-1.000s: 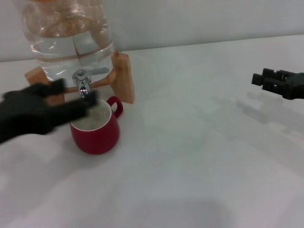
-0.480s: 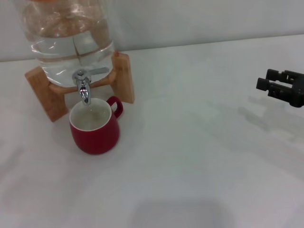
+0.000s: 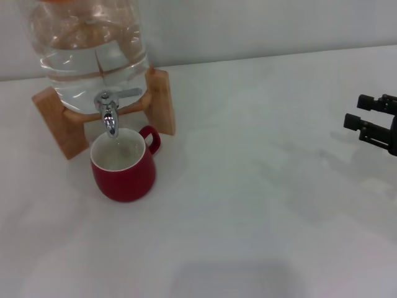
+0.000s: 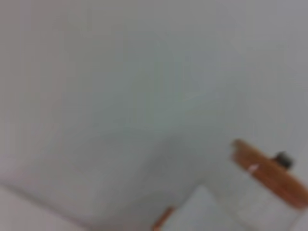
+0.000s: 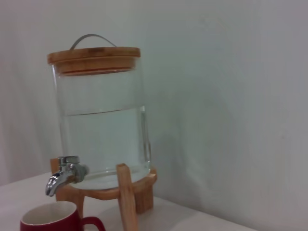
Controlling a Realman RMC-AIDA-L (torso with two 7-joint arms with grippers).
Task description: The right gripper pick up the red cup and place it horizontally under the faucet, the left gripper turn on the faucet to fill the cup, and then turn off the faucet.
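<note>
Right pincer [image 3: 371, 117] sits at the far right edge of the head view, well above the white surface [image 3: 260, 198], fingers parted with nothing between them, well apart from the cup. Left pincer is not visible in any view.

Red cup [image 3: 123, 163] stands upright on the surface, mouth up, directly under the faucet [image 3: 109, 113] spout; handle points toward the right leg of the wooden stand [image 3: 160, 99]. Its off-white inside is visible; cannot tell the water level. Faucet lever lies flat, pointing right.

Glass jar [image 5: 101, 122] is part full, wooden lid [image 5: 94, 57] on, resting in the stand against the pale wall [image 5: 231, 96]. Nothing lies between the right pincer and the cup.
</note>
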